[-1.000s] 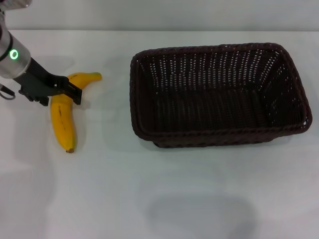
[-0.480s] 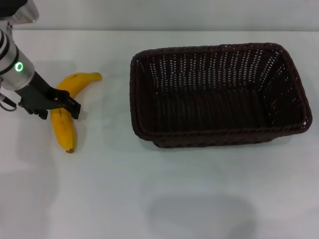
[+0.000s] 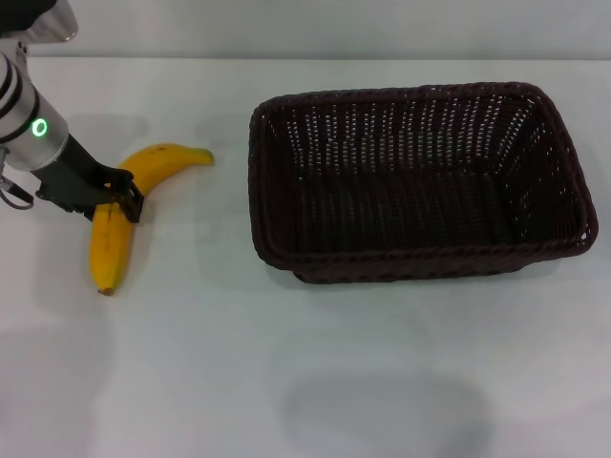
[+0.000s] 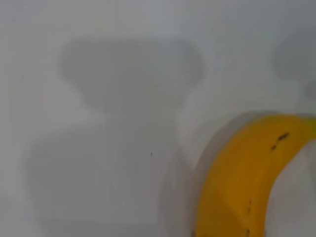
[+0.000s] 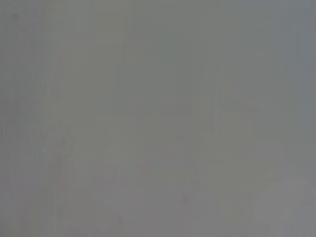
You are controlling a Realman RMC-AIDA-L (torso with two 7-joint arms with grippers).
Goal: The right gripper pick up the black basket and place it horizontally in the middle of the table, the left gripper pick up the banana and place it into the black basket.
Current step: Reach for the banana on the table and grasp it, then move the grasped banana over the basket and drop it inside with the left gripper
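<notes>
Left gripper (image 3: 122, 198) at the desk's left edge, still closing on the banana (image 3: 113, 234) mid-curve. Lift level, clear the black basket (image 3: 417, 181) rim, then release.

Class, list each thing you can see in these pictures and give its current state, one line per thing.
Basket: upright, open side up, empty, set lengthwise on the table.
Banana: outside the basket, to its left, between the closing fingers at its middle.
Left gripper: closing on the banana, low over the table.
Right gripper: not in view.
Table: bears the basket.
</notes>
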